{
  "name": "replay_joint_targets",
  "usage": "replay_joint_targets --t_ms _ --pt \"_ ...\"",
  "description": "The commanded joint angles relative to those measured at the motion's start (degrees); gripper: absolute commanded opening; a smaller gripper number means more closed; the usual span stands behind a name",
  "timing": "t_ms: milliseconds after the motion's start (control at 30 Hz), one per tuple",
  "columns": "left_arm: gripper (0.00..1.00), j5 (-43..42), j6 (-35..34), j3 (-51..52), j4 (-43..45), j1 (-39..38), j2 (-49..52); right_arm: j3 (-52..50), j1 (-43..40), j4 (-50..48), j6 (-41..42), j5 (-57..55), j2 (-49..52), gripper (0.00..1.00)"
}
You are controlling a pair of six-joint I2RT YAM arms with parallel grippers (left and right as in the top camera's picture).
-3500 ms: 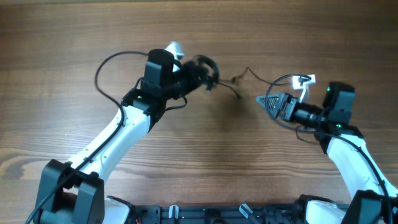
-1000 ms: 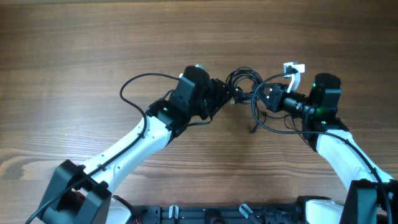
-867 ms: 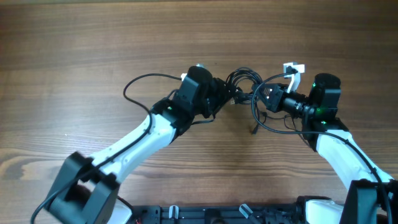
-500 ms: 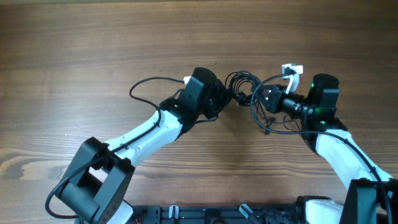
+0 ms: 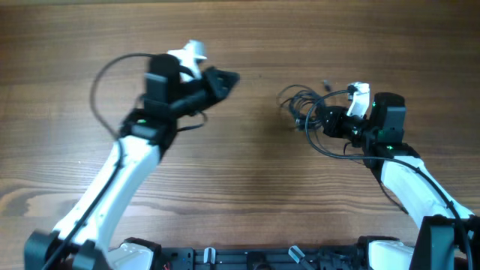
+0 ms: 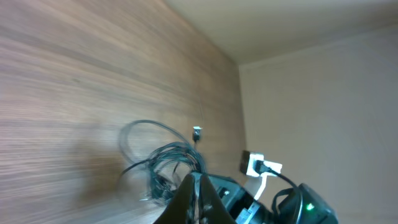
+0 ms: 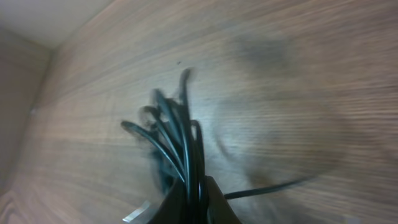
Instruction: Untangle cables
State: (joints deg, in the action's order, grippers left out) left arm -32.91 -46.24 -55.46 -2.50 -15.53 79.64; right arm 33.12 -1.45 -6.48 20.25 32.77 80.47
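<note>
While the right end effector (image 5: 318, 120) pinches the tangled black cables (image 5: 297, 111) over the counter (image 5: 247, 195), left end effector (image 5: 227, 77) closed tight, seemingly empty, well apart.

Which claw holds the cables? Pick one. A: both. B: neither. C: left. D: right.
D: the right claw is shut on the cables, while the left claw is shut well apart from them, with nothing seen in it.
</note>
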Motion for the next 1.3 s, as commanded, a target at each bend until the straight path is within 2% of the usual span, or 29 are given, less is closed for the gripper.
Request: replay_joint_targets --t_ms 0,33,67,100,133,167,233,300,333,367,467,600,667,800,933,1100,1200,1267 --pt "0.1 0.44 6.71 -0.04 -6.88 3.13 -0.42 0.2 0.0 -1.86 -0.57 1.46 0.22 0.04" --pt "0.22 2.27 5.7 -0.04 -9.18 3.5 -0.28 0.2 0.0 -2.47 -0.57 2.51 0.22 0.05" --pt "0.38 3.04 4.57 -0.04 -10.34 3.54 -0.13 0.2 0.0 -2.97 -0.59 3.41 0.22 0.04" --pt "0.57 2.99 2.43 -0.04 -10.8 3.48 0.15 0.2 0.0 -4.11 -0.63 5.29 0.22 0.04" --pt "0.7 2.64 0.48 -0.04 -10.58 3.1 0.42 0.2 0.0 -4.96 -0.76 6.47 0.22 0.05" --pt "0.82 2.29 -2.08 -0.04 -10.05 2.34 0.57 0.2 0.0 -5.92 -0.76 7.52 0.22 0.04" --pt "0.95 2.32 -4.66 -0.04 -8.81 0.37 0.63 0.2 0.0 -7.1 -0.76 8.74 0.22 0.05" --pt "0.97 2.34 -5.29 -0.04 -7.65 -2.25 0.74 0.2 0.0 -7.34 -0.76 8.92 0.22 0.04" --pt "0.94 2.62 -6.4 -0.04 -6.88 -4.28 0.85 0.2 0.0 -7.28 -0.76 8.92 0.22 0.05" --pt "0.9 4.15 -8.96 -0.04 -6.73 -6.51 1.2 0.2 0.0 -7.21 -0.76 9.11 0.22 0.04" --pt "0.68 10.1 -14.58 -0.04 -6.75 -11.76 3.15 0.2 0.0 -7.23 -0.76 10.95 0.22 0.04" --pt "0.64 14.58 -20.98 -0.04 -6.64 -17.27 7.96 0.2 0.0 -7.08 -0.81 12.94 0.22 0.04" --pt "0.65 14.53 -23.63 -0.04 -5.79 -19.04 11.13 0.2 0.0 -6.78 -0.83 13.22 0.22 0.04" --pt "0.85 14.32 -28.06 -0.04 -1.68 -20.39 15.82 0.2 0.0 -6.67 -0.81 13.62 0.22 0.05" --pt "0.99 15.08 -29.49 -0.04 1.66 -20.31 16.96 0.2 0.0 -6.64 -0.79 15.43 0.22 0.05" --pt "0.99 19.52 -34.36 -0.04 1.44 -20.31 17.09 0.2 0.0 -6.58 -0.74 17.35 0.22 0.05" --pt "0.91 19.52 -35.47 -0.04 1.36 -20.33 17.16 0.2 0.0 -6.58 -0.74 17.53 0.2 0.05" --pt "0.9 19.74 -35.82 -0.04 0.5 -20.33 17.38 0.2 0.0 -6.58 -0.74 17.92 0.2 0.05"
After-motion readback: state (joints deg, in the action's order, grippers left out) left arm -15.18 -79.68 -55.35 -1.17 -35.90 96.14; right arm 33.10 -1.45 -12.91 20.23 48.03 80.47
